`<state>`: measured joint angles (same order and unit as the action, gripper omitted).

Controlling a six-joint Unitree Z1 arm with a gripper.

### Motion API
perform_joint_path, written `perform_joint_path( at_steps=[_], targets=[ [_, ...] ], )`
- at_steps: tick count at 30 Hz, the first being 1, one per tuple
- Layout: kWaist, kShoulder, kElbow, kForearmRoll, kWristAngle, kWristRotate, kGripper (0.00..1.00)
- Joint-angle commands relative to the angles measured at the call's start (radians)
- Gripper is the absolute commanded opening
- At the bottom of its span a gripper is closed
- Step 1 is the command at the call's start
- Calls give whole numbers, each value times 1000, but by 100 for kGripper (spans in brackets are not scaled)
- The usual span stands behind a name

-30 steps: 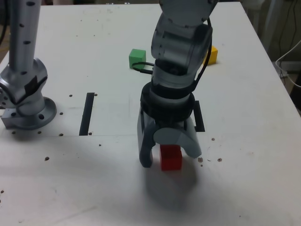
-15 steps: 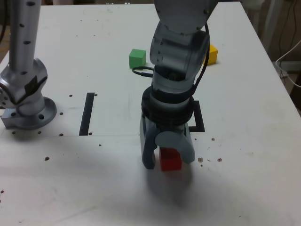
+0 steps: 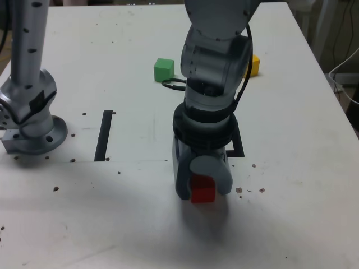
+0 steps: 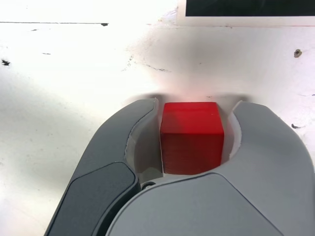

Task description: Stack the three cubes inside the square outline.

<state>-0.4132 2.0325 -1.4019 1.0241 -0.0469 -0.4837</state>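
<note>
My gripper [image 3: 203, 190] stands upright over the near part of the white table, shut on the red cube [image 3: 203, 189]. In the wrist view both grey jaws press the sides of the red cube [image 4: 192, 137], which rests on the table. The square outline [image 3: 238, 144] lies just behind the gripper; the arm covers most of it and only its side on the exterior view's right shows. The green cube [image 3: 163, 69] sits alone further back. The yellow cube [image 3: 254, 65] sits at the back, partly hidden by the arm.
A straight black strip [image 3: 104, 135] lies on the table towards the exterior view's left. The arm's metal base [image 3: 32, 120] stands at the left edge. A white cable [image 3: 343, 78] hangs beyond the table's right edge.
The jaws have closed in from wide apart onto the red cube, and the gripper has shifted slightly to the exterior view's right. The cube has stayed on the table.
</note>
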Motion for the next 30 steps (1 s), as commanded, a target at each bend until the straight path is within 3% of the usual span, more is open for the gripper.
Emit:
perform_joint_path(
  at_steps=[1,9,14,20,30],
  targets=[
    [2,0,-5,-7,2,5,39],
    [2,-9,-4,-21,-1,11,38],
    [21,-33,-24,20,-6,45,38],
    [102,-77,-72,120,-15,149,38],
    [259,-51,-109,185,-18,302,38]
  ],
)
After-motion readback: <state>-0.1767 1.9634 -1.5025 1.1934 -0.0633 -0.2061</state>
